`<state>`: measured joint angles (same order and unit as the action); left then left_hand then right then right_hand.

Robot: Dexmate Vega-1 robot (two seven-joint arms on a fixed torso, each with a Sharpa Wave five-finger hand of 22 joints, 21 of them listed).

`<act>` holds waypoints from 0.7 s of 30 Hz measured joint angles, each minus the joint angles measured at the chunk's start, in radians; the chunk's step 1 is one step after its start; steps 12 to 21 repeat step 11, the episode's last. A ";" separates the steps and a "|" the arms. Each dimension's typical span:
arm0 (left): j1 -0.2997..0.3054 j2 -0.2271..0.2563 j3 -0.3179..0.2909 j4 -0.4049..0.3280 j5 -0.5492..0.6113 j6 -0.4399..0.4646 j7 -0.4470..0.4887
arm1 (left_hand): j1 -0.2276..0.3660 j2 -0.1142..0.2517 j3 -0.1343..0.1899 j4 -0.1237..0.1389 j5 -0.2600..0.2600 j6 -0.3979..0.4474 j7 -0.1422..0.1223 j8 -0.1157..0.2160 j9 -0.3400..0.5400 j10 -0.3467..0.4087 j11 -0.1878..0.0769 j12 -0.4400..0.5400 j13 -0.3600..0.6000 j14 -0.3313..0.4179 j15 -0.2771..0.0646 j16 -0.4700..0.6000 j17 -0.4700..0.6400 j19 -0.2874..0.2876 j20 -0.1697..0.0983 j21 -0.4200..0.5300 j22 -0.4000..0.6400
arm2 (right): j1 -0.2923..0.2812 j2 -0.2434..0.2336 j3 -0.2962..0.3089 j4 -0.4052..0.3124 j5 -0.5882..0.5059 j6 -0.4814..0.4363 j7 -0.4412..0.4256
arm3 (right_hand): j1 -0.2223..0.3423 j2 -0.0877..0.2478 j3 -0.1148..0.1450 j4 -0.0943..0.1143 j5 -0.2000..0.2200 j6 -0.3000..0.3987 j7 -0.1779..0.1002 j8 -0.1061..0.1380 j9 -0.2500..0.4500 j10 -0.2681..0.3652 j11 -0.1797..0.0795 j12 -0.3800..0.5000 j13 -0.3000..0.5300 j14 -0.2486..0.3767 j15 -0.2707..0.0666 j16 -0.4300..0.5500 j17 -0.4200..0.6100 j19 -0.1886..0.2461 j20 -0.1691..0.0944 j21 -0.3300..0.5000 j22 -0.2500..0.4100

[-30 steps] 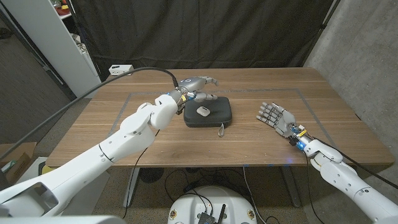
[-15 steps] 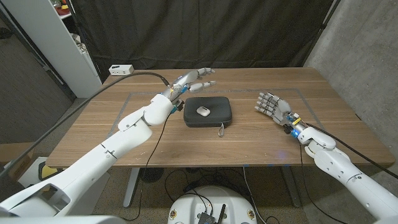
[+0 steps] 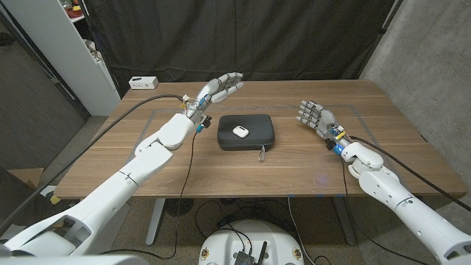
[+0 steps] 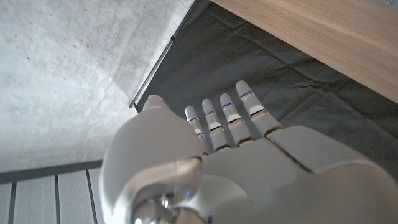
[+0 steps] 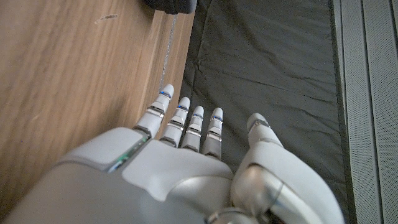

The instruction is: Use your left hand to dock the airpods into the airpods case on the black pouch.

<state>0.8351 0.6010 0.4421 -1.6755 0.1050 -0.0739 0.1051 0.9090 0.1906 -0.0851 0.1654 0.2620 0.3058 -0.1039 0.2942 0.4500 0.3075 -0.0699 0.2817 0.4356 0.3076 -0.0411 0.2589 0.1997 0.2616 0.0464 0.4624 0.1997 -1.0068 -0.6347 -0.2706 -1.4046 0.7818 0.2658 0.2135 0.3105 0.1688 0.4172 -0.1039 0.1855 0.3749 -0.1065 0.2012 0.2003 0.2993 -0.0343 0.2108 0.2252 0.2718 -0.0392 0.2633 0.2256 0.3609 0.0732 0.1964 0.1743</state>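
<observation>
Now left hand (image 3: 218,90) hovers up behind the black pouch (image 3: 246,132), fingers released, holding nothing; right hand (image 3: 315,118) likewise spread. White airpods case (image 3: 239,132) sits on pouch. Judgement: bring hand down slowly, centred over case, pinch lightly.

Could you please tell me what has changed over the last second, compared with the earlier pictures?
The left hand has moved away from above the black pouch and drawn back toward the table's far left, fingers now extended and empty. The right hand has risen slightly toward the far edge, open. The pouch and the white airpods case on it stayed put.
</observation>
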 measured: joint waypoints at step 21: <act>-0.011 -0.037 -0.005 0.105 -0.362 -0.278 -0.066 | -0.016 0.003 0.010 0.004 0.000 0.007 0.001 -0.008 -0.010 0.006 0.002 0.000 -0.005 0.000 0.000 -0.005 0.000 -0.013 0.013 -0.002 0.000 | 0.074 0.064 -0.074 -0.013 -0.042 0.001 -0.040 | 0.000 0.000 0.000 0.000 0.000 0.000 0.000 0.000 0.000 0.000 0.000 0.000 0.000 0.000 0.000 0.000 0.000 0.000 0.000 0.000 0.000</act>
